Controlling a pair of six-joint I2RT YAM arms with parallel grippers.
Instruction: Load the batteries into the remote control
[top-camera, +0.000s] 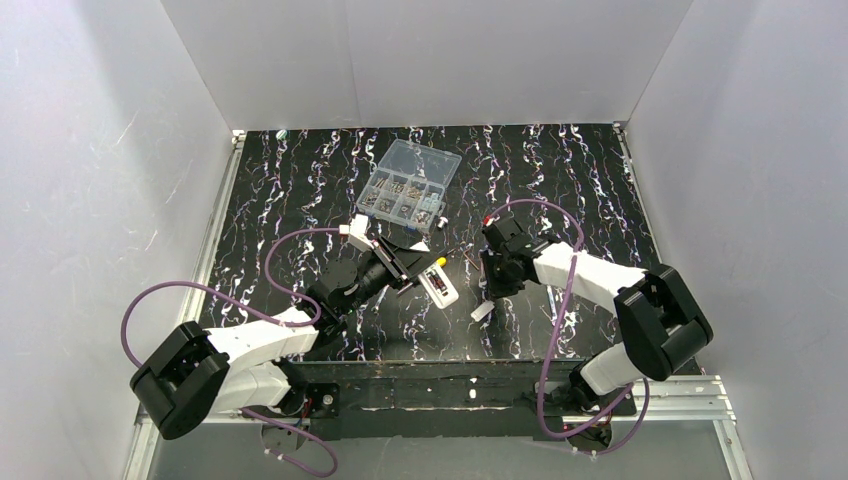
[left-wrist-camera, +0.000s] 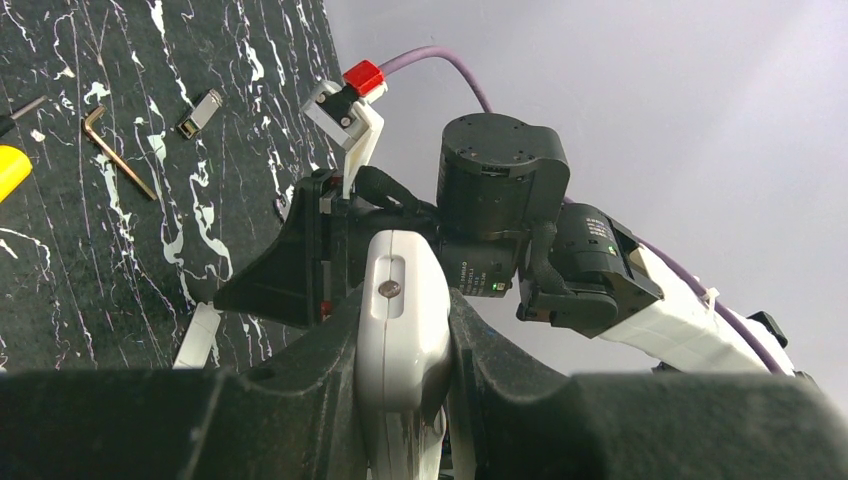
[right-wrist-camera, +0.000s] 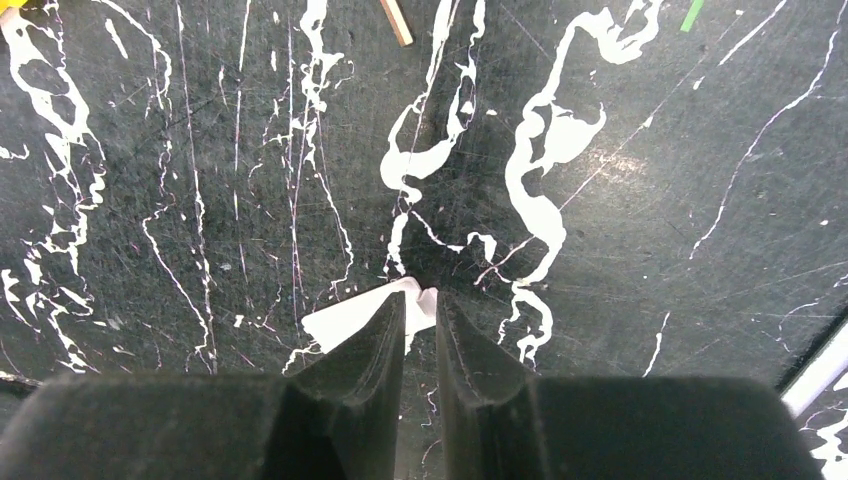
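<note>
Hazards first: remote control, slim white bar, is pinched across its narrow sides and carried clear of the black marbled mat, so a nudge from the other arm could twist it in the grip or drop it. You have the two arms working near each other at mid-table, and the left wrist view shows the right arm's joints just beyond the remote, so contact is a fair risk if either swings inward. A thin white flat piece lies flat on the mat, and a pinch on its edge could skid it away or flick it off the fingertips. No battery can be made out in any view, so you cannot confirm from here whether the bay is filled. Loose items near the work could be knocked: yellow-handled screwdriver just beside the remote, a hex key, a small metal clip, and the clear compartment box further back. Left gripper: jaws clamped tight on the remote, one finger on each long side, the bar's rounded end and a small screw facing the camera. Right gripper: pointed down at the mat, jaws drawn almost together with only a narrow slit between them, their tips at the end of the white flat piece. You cannot tell whether that piece is actually nipped or merely touched.
</note>
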